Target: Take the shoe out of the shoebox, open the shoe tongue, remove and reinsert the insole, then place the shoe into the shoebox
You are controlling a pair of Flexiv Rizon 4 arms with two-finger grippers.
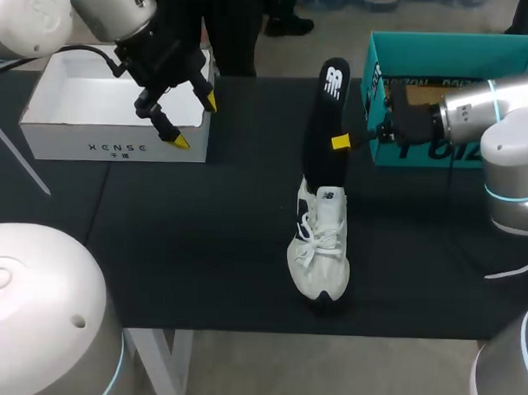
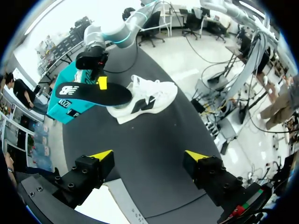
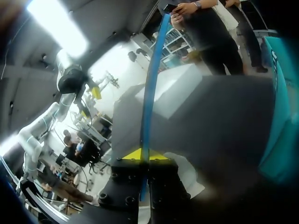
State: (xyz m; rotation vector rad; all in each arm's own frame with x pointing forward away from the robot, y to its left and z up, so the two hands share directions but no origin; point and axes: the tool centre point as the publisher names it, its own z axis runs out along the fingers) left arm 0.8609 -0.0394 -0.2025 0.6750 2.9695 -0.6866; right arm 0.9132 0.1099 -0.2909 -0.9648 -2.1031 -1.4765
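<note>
- Centrally, the black insole is pinched between the right fingers, its near end meeting the heel of the white shoe on the bench.
- Left fingers are spread over the white box, far left.

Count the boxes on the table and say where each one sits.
2. The white box sits at the back left of the table, under the left gripper. The teal box sits at the back right, behind the right gripper. Nothing seems to hide a third.

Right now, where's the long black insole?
Head view, mid-table: the insole is pinched in the right gripper, lower end at the white sneaker, left of the teal shoebox.
</note>
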